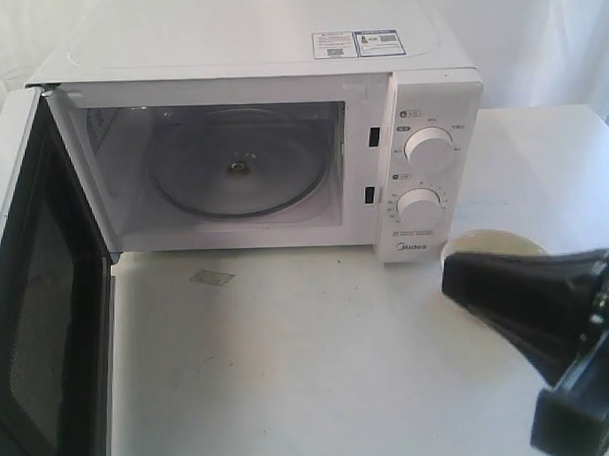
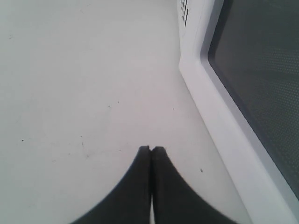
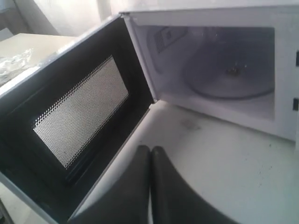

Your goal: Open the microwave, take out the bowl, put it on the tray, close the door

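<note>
Right gripper (image 3: 150,149) pressed closed, empty; left gripper (image 2: 150,149) closed; round cream bowl (image 1: 493,243) near boxy white microwave (image 1: 228,51).

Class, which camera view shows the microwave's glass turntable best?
The exterior view: the glass turntable is seen whole and nearly front-on. The right wrist view shows it at a slant and less sharply. The left wrist view does not show it at all.

Glossy white microwave (image 1: 248,42), seemingly glass turntable (image 1: 238,172)
</note>
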Robot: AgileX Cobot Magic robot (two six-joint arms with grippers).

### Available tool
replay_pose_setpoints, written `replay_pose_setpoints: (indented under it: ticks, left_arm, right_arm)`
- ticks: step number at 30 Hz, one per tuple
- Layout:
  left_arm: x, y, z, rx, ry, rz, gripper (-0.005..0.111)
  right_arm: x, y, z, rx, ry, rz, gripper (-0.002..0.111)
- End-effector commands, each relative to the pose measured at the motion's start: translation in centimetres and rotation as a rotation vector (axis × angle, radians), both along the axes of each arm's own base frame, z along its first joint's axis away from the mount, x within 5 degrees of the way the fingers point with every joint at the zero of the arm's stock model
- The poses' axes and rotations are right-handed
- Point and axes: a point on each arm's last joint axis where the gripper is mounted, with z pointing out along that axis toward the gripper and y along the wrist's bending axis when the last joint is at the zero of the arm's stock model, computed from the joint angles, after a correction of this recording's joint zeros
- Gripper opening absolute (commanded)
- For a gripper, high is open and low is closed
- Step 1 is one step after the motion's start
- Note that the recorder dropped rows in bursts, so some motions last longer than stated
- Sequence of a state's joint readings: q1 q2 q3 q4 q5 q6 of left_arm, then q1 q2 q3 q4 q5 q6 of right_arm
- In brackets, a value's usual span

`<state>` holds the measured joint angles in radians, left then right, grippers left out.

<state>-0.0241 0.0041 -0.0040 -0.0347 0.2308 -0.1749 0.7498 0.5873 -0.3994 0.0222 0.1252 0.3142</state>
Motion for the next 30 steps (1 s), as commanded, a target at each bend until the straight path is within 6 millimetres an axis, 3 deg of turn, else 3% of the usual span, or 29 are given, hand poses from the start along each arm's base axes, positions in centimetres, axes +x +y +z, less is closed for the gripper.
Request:
replay_pose_setpoints:
  ticks: [1, 7, 11, 15, 21, 30]
  left_arm:
    - [0.0, 0.0, -0.1, -0.006, 0.000, 0.001, 0.000]
    - [0.0, 0.0, -0.1, -0.006, 0.000, 0.001, 0.000]
    - [0.0, 0.0, -0.1, -0.006, 0.000, 0.001, 0.000]
    - [0.0, 0.0, -0.1, -0.006, 0.000, 0.001, 0.000]
    - [0.0, 0.0, -0.1, -0.006, 0.000, 0.001, 0.000]
    - [0.0, 0.0, -0.1, -0.006, 0.000, 0.001, 0.000]
  right_arm:
    - [-0.4, 0.0, -2.1, 0.007, 0.043, 0.016, 0.000]
    - [-0.5, -0.1, -3.0, 0.005, 0.076, 0.010, 0.000]
    - [-0.6, -0.1, -3.5, 0.071, 0.200, -0.026, 0.000]
    - [-0.8, -0.3, -4.1, 0.019, 0.241, -0.027, 0.000]
    - [-1.3, 0.0, -4.5, -0.094, 0.203, 0.052, 0.000]
    - [-1.7, 1.1, -2.9, 0.007, 0.036, 0.157, 0.000]
